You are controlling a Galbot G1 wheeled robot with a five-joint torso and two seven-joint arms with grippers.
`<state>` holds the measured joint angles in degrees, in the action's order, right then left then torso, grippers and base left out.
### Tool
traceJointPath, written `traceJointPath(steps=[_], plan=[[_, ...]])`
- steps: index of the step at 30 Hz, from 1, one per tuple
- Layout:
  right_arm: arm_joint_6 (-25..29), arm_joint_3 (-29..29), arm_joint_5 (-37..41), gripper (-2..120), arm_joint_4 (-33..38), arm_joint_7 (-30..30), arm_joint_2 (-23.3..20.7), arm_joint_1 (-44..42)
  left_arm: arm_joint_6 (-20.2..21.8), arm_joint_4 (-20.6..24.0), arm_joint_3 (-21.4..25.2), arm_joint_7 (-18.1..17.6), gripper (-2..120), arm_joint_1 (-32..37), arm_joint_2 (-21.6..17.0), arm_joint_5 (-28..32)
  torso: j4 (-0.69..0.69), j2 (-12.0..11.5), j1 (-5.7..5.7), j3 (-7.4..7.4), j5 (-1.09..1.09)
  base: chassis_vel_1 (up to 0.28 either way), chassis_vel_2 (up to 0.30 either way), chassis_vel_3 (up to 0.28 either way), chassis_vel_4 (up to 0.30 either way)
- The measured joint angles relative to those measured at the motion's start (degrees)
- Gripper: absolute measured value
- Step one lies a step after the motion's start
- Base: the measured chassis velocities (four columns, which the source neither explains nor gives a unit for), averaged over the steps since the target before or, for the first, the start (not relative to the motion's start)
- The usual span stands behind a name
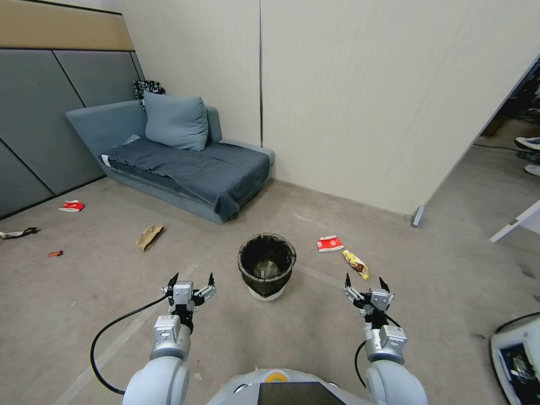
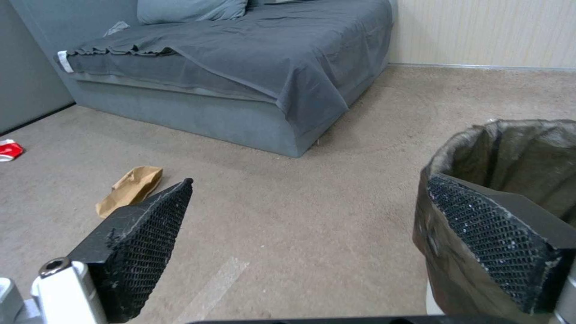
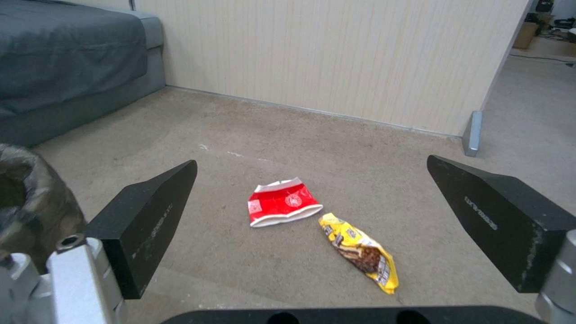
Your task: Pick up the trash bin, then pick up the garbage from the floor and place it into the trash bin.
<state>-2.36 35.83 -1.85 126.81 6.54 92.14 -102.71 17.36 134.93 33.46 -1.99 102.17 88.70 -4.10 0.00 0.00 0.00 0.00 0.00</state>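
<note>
Trash bin (image 2: 516, 153): cut off by left wrist view's edge, white base mostly hidden; in right wrist view only a liner sliver showed. Small red scrap (image 1: 55, 254) and dark strip (image 1: 19, 232), far left floor: too small to identify.

One trash bin (image 1: 266, 264) stands between two spread grippers. Beyond the right fingers (image 3: 507, 220) lie two pieces of litter: one red-and-white packet (image 3: 282, 202), one yellow wrapper (image 3: 360, 249). Beyond the left fingers (image 2: 144, 238): one brown paper bag (image 2: 130, 189), one red packet (image 1: 72, 206).
</note>
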Motion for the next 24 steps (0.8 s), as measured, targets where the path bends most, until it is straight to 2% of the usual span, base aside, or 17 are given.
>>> traceJointPath(steps=[22,23,24], plan=[[1.12,-0.10,0.70,100,-0.29,-0.50,0.00,0.44,0.40,-0.36,-0.36,0.09,100,-0.73,-0.39,0.65,0.01,0.00,0.00,0.00,-0.01,-0.103,0.107,0.112,-0.105],[1.12,-0.01,0.82,100,-0.34,-0.49,0.00,0.57,0.90,-0.49,-0.82,0.51,100,-0.90,-0.79,0.76,0.00,0.00,0.01,0.00,0.00,0.000,0.000,0.000,0.000],[0.70,0.44,0.95,100,-0.39,-0.16,0.00,0.77,3.61,-0.65,-2.94,3.28,100,-1.58,-1.65,0.79,0.00,0.00,0.00,0.00,0.00,0.000,0.000,0.000,0.000]])
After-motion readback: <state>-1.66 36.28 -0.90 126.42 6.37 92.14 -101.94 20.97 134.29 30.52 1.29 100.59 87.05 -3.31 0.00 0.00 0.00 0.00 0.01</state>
